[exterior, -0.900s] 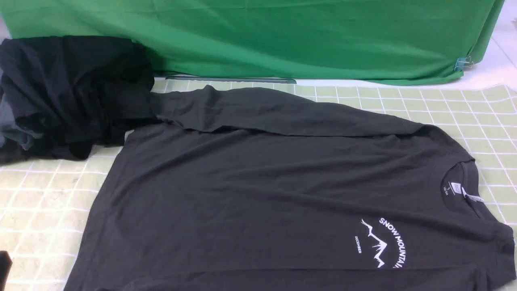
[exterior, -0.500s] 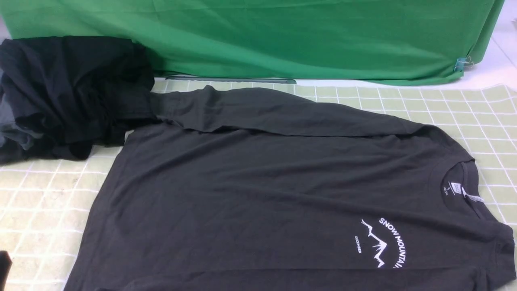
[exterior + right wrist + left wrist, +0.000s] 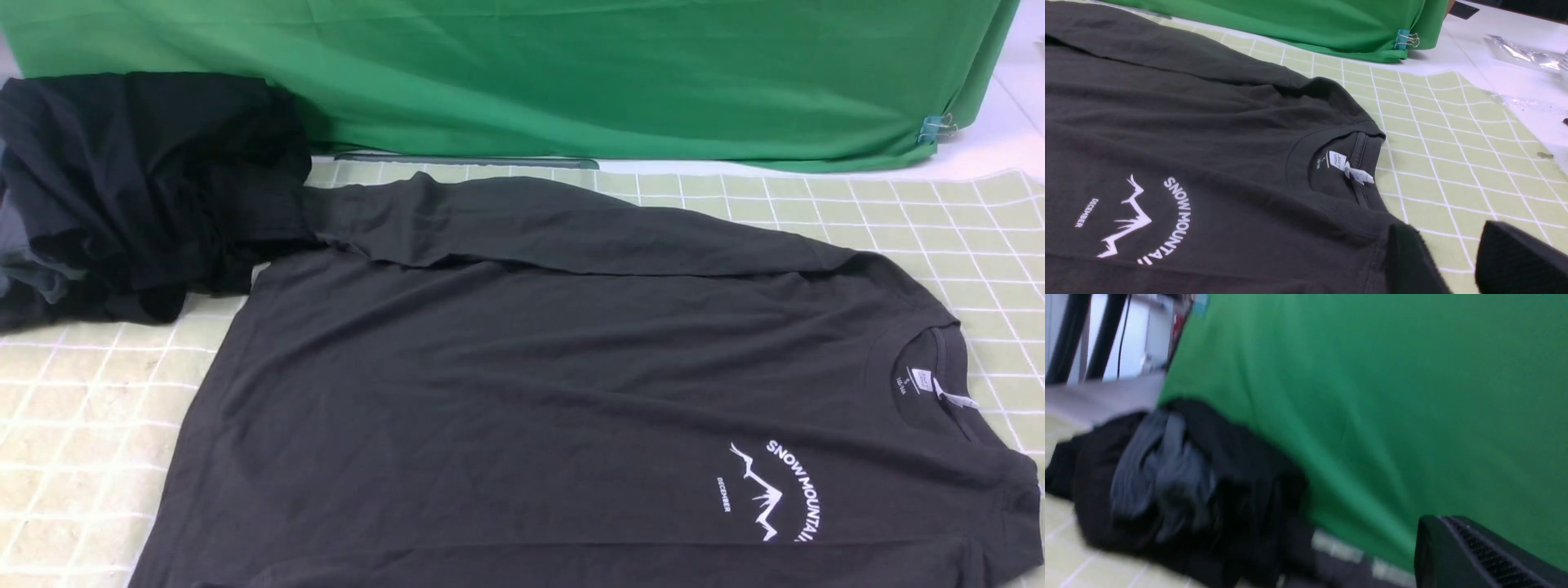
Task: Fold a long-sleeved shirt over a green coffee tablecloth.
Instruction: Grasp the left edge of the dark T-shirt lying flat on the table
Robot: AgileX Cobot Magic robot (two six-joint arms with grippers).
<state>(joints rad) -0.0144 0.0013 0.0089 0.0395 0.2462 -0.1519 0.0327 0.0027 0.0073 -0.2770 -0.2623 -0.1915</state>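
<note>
The near edge of the green coffee tablecloth lies outside the front view. Closest to the robot, one sleeve of the long-sleeved shirt is laid along the body, its fold running below the chest print.

The right gripper is positioned by the shoulder next to the collar; its fingertips stand apart with no fabric between them. The left gripper shows its fingers together, with no cloth visible in them.

The shirt is spread flat, collar toward the right edge of the tablecloth, hem toward the left edge. Its other sleeve lies along the side nearer the far edge, its end meeting the dark garment bundle near the far left corner. Beyond the far edge hangs the green sheet, with a binder clip at its lower right corner.

Judged step: sleeves appear placed; body folding remains. The next move calls for opening the left gripper, seating both grippers on one side of the body, and lifting evenly. Caution: the bundle may drag the sleeve.
</note>
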